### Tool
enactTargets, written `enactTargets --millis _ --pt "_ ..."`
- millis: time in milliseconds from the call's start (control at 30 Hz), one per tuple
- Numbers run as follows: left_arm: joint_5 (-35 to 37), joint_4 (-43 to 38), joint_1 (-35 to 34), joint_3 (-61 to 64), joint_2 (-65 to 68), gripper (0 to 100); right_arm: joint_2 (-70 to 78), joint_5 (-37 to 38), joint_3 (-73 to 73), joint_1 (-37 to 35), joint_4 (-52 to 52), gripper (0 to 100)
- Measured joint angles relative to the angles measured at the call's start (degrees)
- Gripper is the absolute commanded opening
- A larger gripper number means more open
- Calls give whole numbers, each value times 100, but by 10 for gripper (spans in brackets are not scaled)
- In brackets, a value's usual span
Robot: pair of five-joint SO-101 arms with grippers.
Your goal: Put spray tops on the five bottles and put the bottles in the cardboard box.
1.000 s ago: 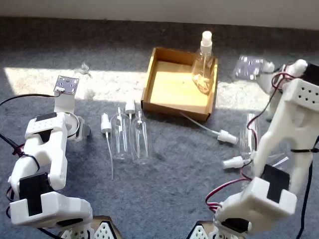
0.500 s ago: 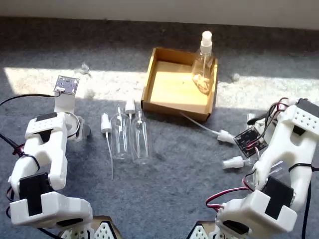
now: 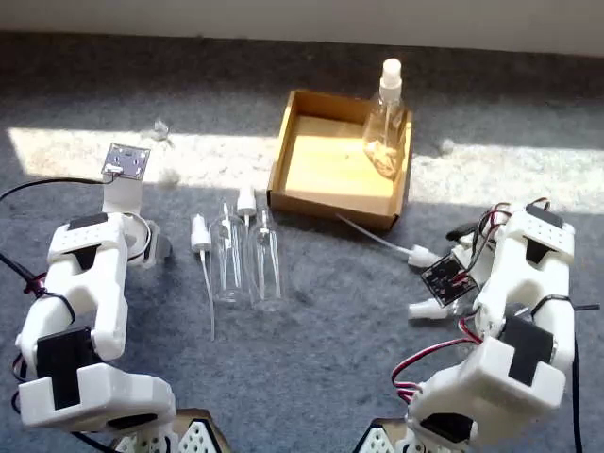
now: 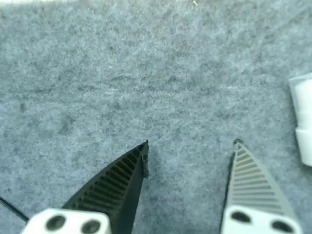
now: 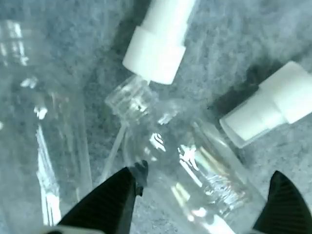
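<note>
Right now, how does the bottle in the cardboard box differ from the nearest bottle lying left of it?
The boxed bottle wears a spray top; the carpet bottle has a bare neck. The boxed bottle is inside the cardboard box; the carpet bottle lies flat outside. Both are clear.

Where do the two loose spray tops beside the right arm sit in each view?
High view: spray tops lie on the grey carpet beside the right arm, near the cardboard box.
Right wrist view: both lie past the open jaws of the right gripper, by the neck of a clear bottle.
Left wrist view: left gripper over carpet, another white piece at the edge.
Shared landmark: the grey carpet.
</note>
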Motion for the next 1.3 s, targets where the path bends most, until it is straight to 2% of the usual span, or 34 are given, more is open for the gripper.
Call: enactTargets --millis 100,333,467,733,800,900,1033,1167,1300 --pt "0 0 0 0 0 245 290 -615 -114 26 -18 312" --pt "0 0 35 0 0 245 615 -3253 -607 -26 -26 80" --pt "0 0 44 0 0 245 686 -4440 -765 -123 -141 2" --pt "0 0 70 0 0 245 756 -8158 -1213 -255 -88 5" --pt "0 0 70 0 0 245 791 -8888 -1407 -167 -88 5" --pt "0 0 70 0 0 245 985 -9679 -1512 141 -26 5" --pt "0 0 70 0 0 245 1415 -10497 -2092 316 589 5" --pt "0 -18 70 26 0 245 2075 -11596 -3473 475 1530 5" --pt "0 -26 70 53 0 245 2796 -12009 -5152 519 2391 10"
